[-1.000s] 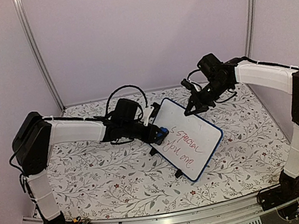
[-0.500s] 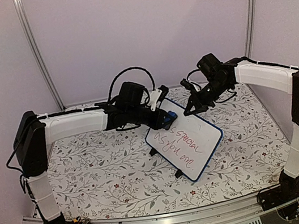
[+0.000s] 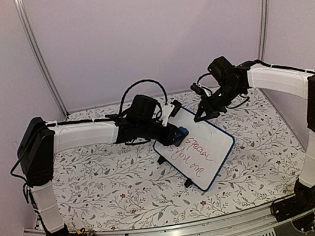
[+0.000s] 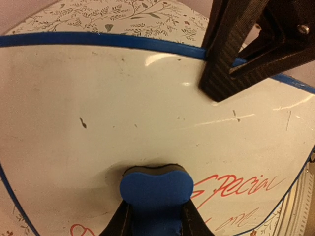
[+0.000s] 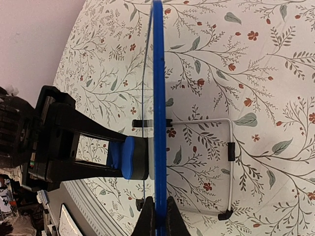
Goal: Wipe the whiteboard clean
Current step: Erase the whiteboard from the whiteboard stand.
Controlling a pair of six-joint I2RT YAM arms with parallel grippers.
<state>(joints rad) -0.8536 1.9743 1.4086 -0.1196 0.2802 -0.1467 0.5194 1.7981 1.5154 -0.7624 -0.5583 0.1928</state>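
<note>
Left gripper (image 3: pixel 174 133): jaws clamped on a blue eraser (image 4: pixel 156 187), which juts past the fingertips.
Eraser: face pressed flat on the whiteboard (image 3: pixel 202 150), directly ahead of the left claw, beside the red handwriting (image 4: pixel 236 187).
Right gripper (image 3: pixel 201 115): jaws pinched narrow on the board's blue frame (image 5: pixel 157 73) at its far edge.
Whiteboard: tilted on the floral table (image 3: pixel 108 187), held by the right claw. Its wire stand (image 5: pixel 230 147) is on the side away from the eraser.
</note>
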